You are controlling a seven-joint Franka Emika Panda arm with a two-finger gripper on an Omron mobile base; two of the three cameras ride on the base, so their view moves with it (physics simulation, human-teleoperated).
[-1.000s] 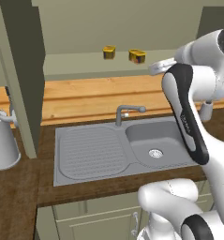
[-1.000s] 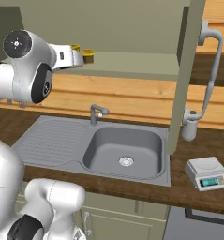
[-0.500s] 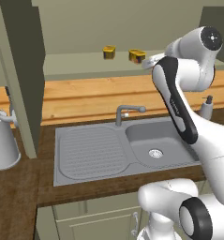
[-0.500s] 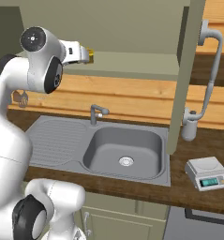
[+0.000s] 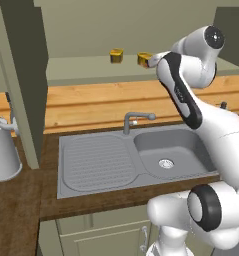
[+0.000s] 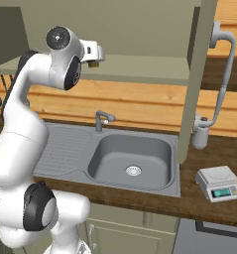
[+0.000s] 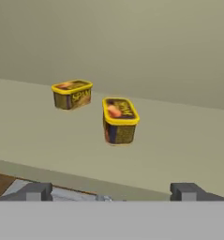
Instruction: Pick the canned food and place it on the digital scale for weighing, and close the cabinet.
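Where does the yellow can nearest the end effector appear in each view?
Left base view: can at upper centre, beside the white arm.
Right base view: can at upper left, partly hidden by the arm.
Hand view: can at centre.
Shared landmark: the olive shelf beneath it.

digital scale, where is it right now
In the right base view the digital scale sits on the dark counter, right of the sink and just below the soap pump bottle.

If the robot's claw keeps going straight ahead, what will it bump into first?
Probably the nearer can on the cabinet shelf, roughly centred ahead of the open gripper. Depth is hard to judge.
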